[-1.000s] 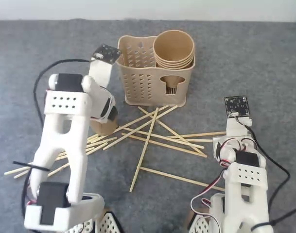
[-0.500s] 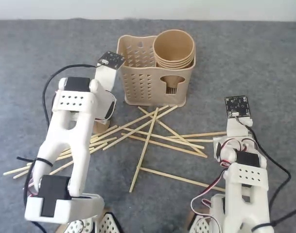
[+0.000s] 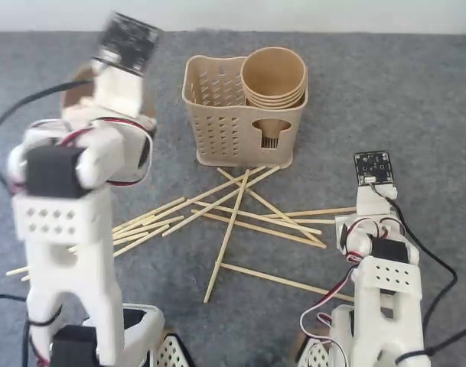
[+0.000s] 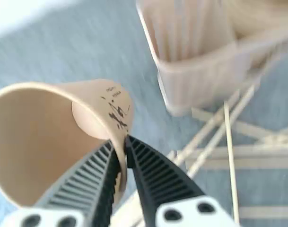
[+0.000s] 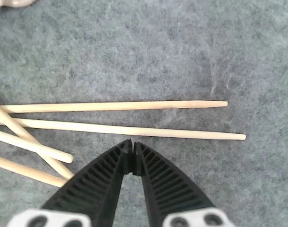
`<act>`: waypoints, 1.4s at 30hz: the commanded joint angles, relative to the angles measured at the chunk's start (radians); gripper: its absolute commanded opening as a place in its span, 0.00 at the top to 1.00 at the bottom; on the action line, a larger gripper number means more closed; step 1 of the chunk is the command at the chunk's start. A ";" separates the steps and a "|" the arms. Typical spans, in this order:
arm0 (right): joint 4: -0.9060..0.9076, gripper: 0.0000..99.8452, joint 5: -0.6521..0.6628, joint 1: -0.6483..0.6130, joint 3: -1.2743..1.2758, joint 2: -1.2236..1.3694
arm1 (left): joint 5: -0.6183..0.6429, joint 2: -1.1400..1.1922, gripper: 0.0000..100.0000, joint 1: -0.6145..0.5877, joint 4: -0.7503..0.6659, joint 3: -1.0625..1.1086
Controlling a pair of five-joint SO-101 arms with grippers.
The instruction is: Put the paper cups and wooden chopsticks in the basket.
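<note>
Pinching the wall of a cup (image 4: 35,137) at its rim with the left gripper (image 4: 119,156): jaws almost together, one inside the mouth and one outside, nothing else between them. Holding that cup high above the carpet (image 3: 386,92), mouth tipped sideways toward the wrist camera rather than facing up.

Looking from the cup toward the basket (image 3: 217,130): off to that arm's right and lower down, well apart, with bare carpet between. Finding the basket's right half taken by a stack (image 3: 273,73) of cups, and the left half, the one nearer the held cup, showing its slotted inner wall.

Judging the coming move as a sideways carry to the right, then a lowering. Needing, probably, the cup's axis brought closer to upright, base down, for nesting on the stack; or simply clearing the near rim for dropping into the free half. Risking a knock against that rim if coming in too low.

Showing the right gripper (image 5: 133,161) closed on nothing, tips touching, hanging low over the carpet just short of two chopsticks (image 5: 115,106) lying side by side across its front, long axes crosswise to the jaws. Lying crossed and scattered between the arms in front of the basket, with the right arm nearer those right-hand ends and the left arm nearer the bundle by its own base.
</note>
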 commanded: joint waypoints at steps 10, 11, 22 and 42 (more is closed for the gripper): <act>-0.016 0.99 0.015 0.012 -0.011 -0.030 | 0.153 0.135 0.99 0.353 -0.021 -0.493; -0.016 0.99 0.015 0.012 -0.011 -0.030 | 0.153 0.169 0.99 0.368 -0.031 -0.527; -0.016 0.99 0.018 0.012 -0.011 -0.030 | 0.152 0.505 0.99 0.446 -0.183 -0.765; -0.028 0.99 0.041 0.012 -0.011 -0.030 | 0.104 0.750 0.99 0.506 -0.143 -0.820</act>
